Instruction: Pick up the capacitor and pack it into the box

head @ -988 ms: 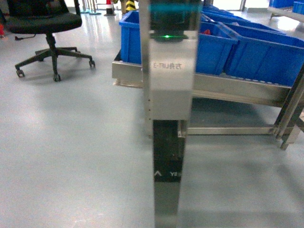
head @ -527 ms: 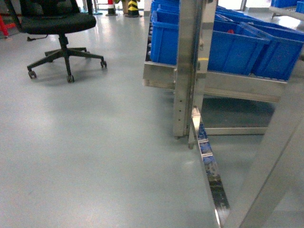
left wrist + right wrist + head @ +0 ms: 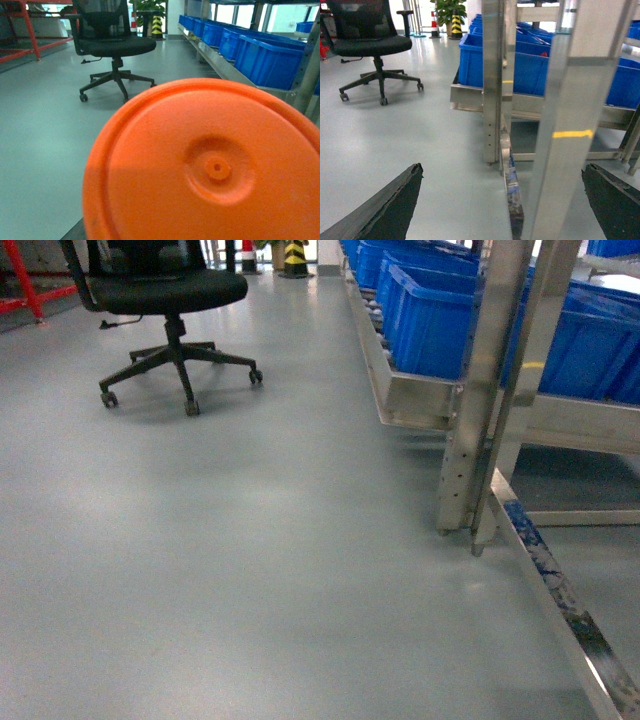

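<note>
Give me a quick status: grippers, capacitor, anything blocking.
Right fingers spread, nothing between. Orange capacitor end fills left wrist view; left grip unclear. Box not in view. Steel rack post right ahead of the right arm.

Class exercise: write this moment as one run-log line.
left: orange capacitor fills view, jaws unseen | right gripper: open, empty | box: not visible | ahead: chair, blue bins

A black office chair point(image 3: 170, 300) stands on grey floor point(image 3: 250, 570), left of a steel rack point(image 3: 480, 410) holding blue bins point(image 3: 430, 315).

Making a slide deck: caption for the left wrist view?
Orange capacitor end-on fills the left wrist view; office chair and blue bins behind.
</note>
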Robot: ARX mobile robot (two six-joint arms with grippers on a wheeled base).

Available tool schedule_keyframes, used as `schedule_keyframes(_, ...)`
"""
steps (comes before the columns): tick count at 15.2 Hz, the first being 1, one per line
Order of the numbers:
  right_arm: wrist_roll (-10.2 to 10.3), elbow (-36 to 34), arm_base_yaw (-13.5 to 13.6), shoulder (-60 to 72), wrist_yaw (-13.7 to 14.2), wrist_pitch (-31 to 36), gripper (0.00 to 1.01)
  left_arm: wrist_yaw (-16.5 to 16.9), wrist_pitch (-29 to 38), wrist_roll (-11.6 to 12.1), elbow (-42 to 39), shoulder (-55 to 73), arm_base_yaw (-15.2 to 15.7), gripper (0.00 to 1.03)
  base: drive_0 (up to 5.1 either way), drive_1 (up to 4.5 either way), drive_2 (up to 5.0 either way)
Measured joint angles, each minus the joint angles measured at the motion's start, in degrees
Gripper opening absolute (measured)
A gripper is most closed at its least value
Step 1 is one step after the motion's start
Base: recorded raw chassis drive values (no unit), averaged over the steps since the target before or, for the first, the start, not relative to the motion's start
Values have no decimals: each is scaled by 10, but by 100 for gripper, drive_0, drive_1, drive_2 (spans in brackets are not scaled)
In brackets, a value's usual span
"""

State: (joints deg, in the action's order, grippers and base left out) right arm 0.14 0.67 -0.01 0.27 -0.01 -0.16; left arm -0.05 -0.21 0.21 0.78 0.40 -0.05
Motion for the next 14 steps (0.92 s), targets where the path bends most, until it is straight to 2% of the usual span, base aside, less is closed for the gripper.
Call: schedule_keyframes(14, 0, 0, 0, 0, 0, -2, 98, 0, -2, 0, 0, 0, 0, 44, -500, 246, 246)
